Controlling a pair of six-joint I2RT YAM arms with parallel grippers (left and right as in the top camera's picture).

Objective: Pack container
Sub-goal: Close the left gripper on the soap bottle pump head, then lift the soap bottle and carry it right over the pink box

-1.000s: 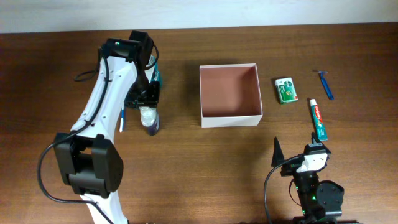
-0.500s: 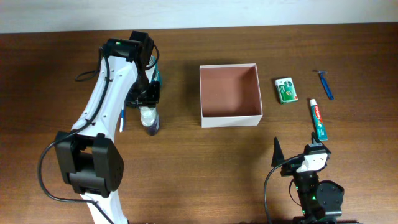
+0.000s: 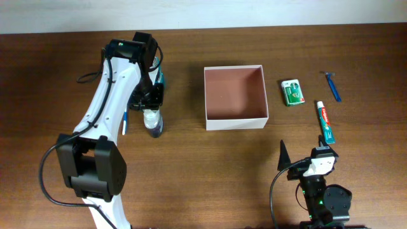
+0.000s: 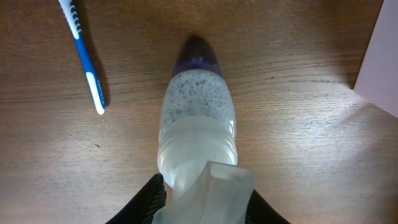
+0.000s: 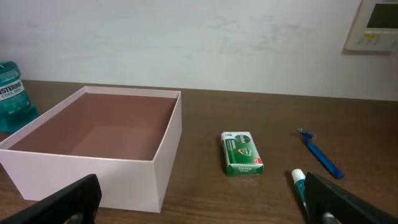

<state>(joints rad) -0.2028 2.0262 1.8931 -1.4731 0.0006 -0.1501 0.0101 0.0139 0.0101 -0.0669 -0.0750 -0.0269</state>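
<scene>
Left arm at the clear bottle, container empty.
Left gripper [image 4: 202,200] straddles the top end of the upright clear bottle [image 4: 196,106], probably for a lift; whether the fingers are clamped I cannot tell. Container [image 3: 235,121] waits open-topped near its right. Right gripper [image 5: 208,202] is parked, fingers wide apart.

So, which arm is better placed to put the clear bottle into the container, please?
Left: the left gripper is at the clear bottle, beside the container; the right gripper sits open, well away on the container's other side.
</scene>
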